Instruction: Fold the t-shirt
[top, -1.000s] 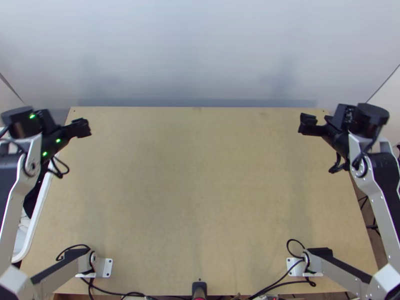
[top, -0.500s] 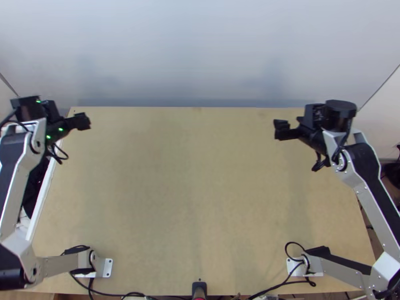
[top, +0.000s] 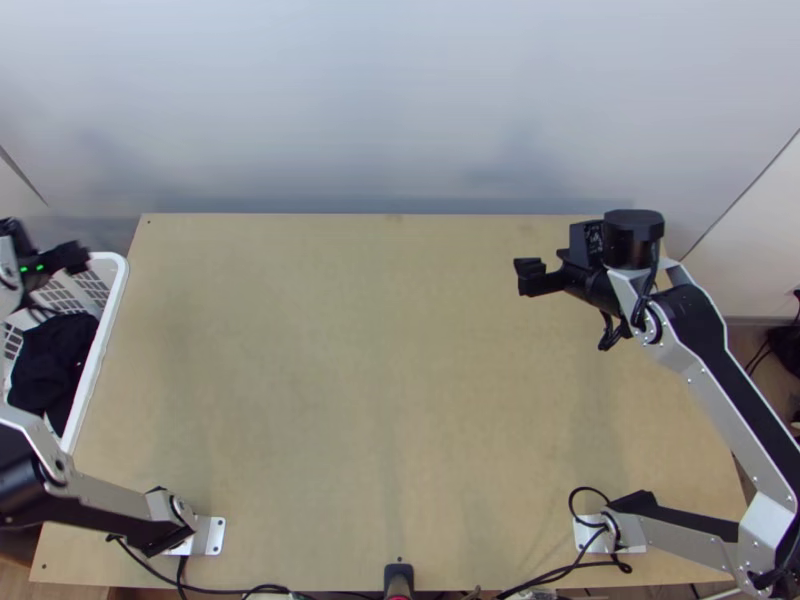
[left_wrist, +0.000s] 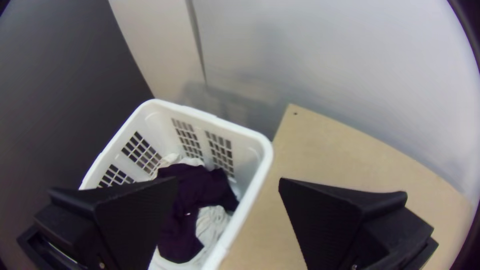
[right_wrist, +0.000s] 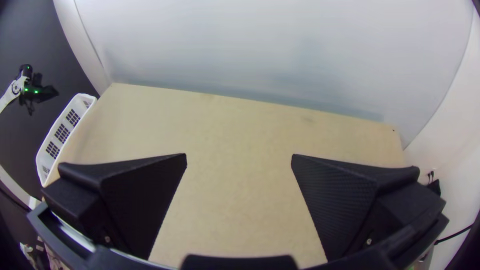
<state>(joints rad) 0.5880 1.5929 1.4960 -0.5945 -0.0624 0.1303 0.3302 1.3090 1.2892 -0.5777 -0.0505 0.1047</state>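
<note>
Left end effector (left_wrist: 228, 181) hangs spread above basket (left_wrist: 260, 172); right end effector (right_wrist: 239, 156), also spread, is well apart from it.
Dark cloth (left_wrist: 192, 190), probably the t-shirt, lies bunched inside the basket over white cloth (left_wrist: 212, 225). Est.: light, limp; pinch a raised fold, sparing the white layer. Basket walls limit sideways travel; best route runs upward, then over the rim beside the tabletop (left_wrist: 320, 145).

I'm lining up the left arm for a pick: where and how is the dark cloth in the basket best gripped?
I'd come from straight above with the left gripper and pinch the bunched middle of the dark cloth. It lies heaped below the rim of the white basket, whose walls block a side approach; white cloth beside it could get caught.
</note>
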